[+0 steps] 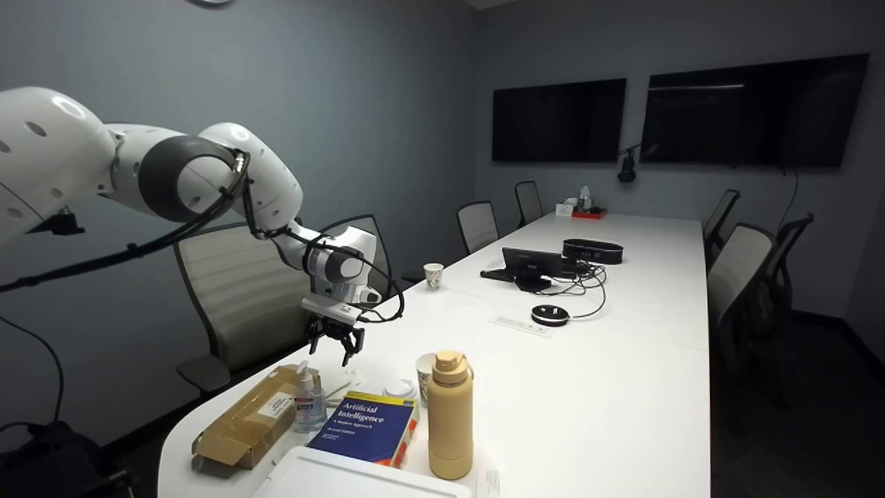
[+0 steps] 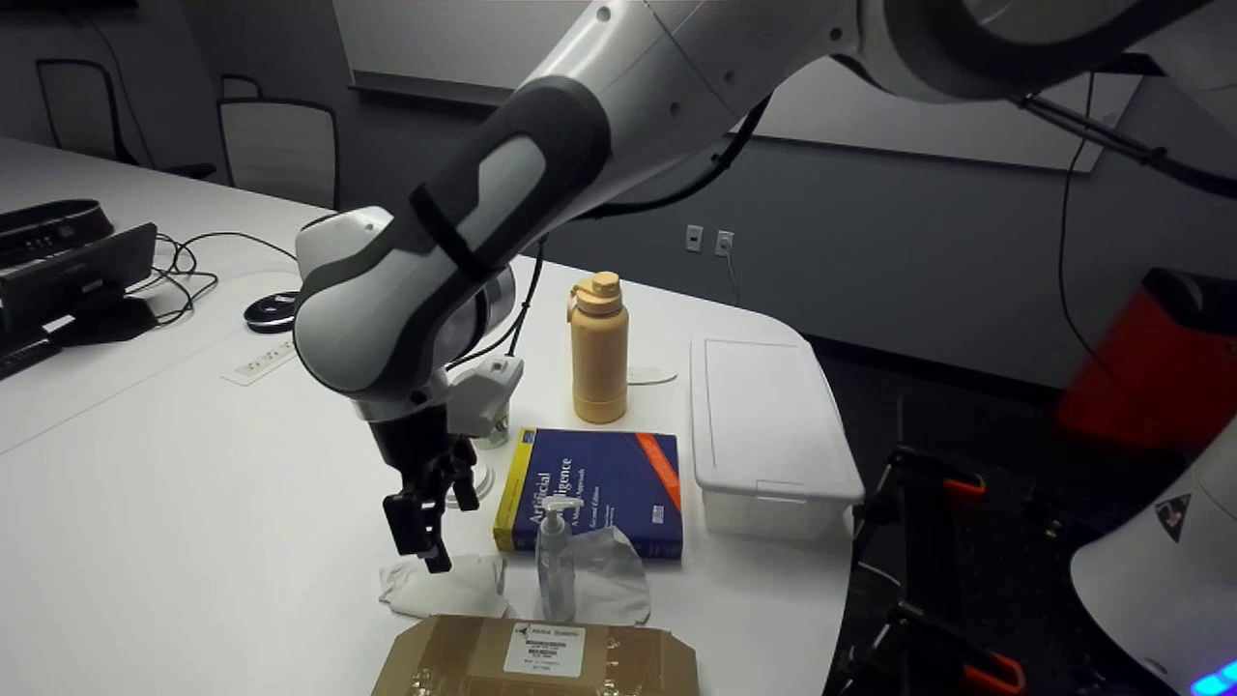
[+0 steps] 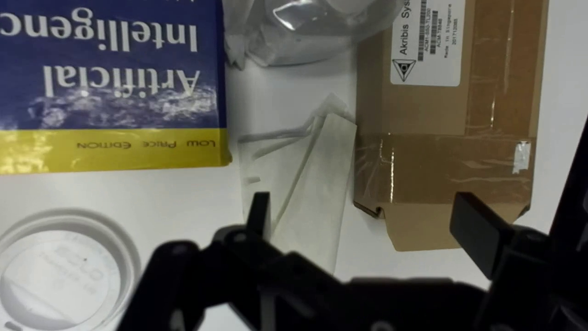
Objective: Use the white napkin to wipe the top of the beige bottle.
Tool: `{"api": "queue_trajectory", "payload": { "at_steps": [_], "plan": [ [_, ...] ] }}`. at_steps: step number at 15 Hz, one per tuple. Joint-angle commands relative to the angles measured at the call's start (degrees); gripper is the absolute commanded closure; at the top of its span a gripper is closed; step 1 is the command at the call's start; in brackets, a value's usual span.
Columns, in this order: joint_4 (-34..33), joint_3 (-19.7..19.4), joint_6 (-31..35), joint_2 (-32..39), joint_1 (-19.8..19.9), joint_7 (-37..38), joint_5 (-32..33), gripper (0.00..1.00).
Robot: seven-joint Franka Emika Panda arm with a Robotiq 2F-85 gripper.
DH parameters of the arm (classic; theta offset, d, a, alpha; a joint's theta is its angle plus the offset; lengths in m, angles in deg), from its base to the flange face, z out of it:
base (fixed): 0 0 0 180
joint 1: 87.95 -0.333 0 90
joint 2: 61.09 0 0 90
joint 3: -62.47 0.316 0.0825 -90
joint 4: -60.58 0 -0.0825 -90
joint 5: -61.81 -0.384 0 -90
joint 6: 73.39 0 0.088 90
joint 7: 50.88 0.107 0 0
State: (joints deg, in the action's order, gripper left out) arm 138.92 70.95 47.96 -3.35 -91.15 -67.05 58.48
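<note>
The beige bottle (image 1: 450, 422) stands upright on the table; it also shows in an exterior view (image 2: 600, 362) and is out of the wrist view. The white napkin (image 2: 446, 588) lies on the table beside the cardboard box; the wrist view shows it folded and creased (image 3: 317, 193), and it is partly hidden behind the pump bottle in an exterior view (image 1: 343, 384). My gripper (image 1: 332, 351) hovers above the table near the napkin, fingers pointing down. In the wrist view the gripper (image 3: 363, 216) is open and empty, with its left finger over the napkin.
A cardboard box (image 3: 450, 174), a clear pump bottle (image 2: 556, 570) and a thick blue book (image 2: 599, 483) surround the napkin. A second white sheet (image 2: 614, 580) lies by the pump bottle. A white lid (image 3: 64, 271), paper cup (image 1: 424, 377) and plastic bin (image 2: 773, 425) stand close by.
</note>
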Motion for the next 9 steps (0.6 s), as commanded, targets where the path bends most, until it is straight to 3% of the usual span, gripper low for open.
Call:
{"api": "queue_trajectory", "payload": {
  "at_steps": [1, 9],
  "plan": [
    [-9.3, -1.2, -3.9, 6.6, -2.3, 2.2, 2.1, 0.0],
    [-19.5, -1.9, -4.3, 16.7, -4.4, 2.9, 4.0, 0.0]
  ]
}}
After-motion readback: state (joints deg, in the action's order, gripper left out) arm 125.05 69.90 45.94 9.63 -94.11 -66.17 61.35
